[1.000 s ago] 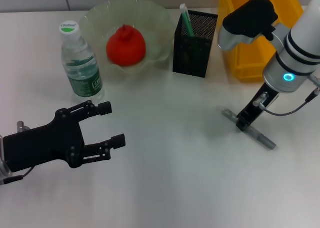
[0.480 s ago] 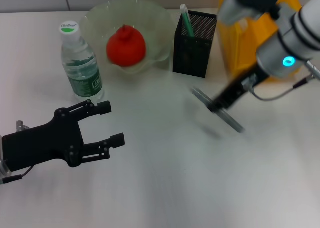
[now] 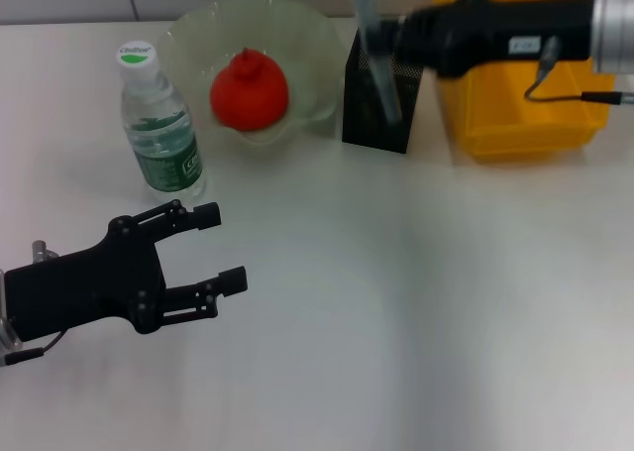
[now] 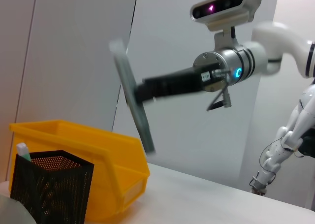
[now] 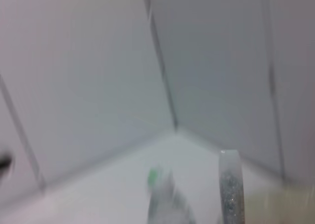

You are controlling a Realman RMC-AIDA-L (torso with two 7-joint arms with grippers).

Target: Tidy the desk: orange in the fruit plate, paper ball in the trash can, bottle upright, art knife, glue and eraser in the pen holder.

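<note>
My right gripper (image 3: 394, 37) is shut on the grey art knife (image 3: 384, 86) and holds it steeply tilted over the black mesh pen holder (image 3: 369, 122). The left wrist view shows the knife (image 4: 134, 103) in the air above the holder (image 4: 49, 187). A white and green stick (image 4: 22, 150) stands in the holder. The orange (image 3: 249, 89) lies in the pale green fruit plate (image 3: 188, 30). The bottle (image 3: 160, 124) stands upright to the plate's left. My left gripper (image 3: 226, 245) is open and empty at the near left. The paper ball and the eraser are out of view.
The yellow trash can (image 3: 515, 114) stands at the far right, next to the pen holder, and also shows in the left wrist view (image 4: 106, 167). My right forearm (image 3: 495, 30) reaches across above it. The white table (image 3: 396, 302) spreads in front.
My right gripper has lifted the art knife off the table at the right and swung it up and left to above the pen holder. The left arm has not moved.
</note>
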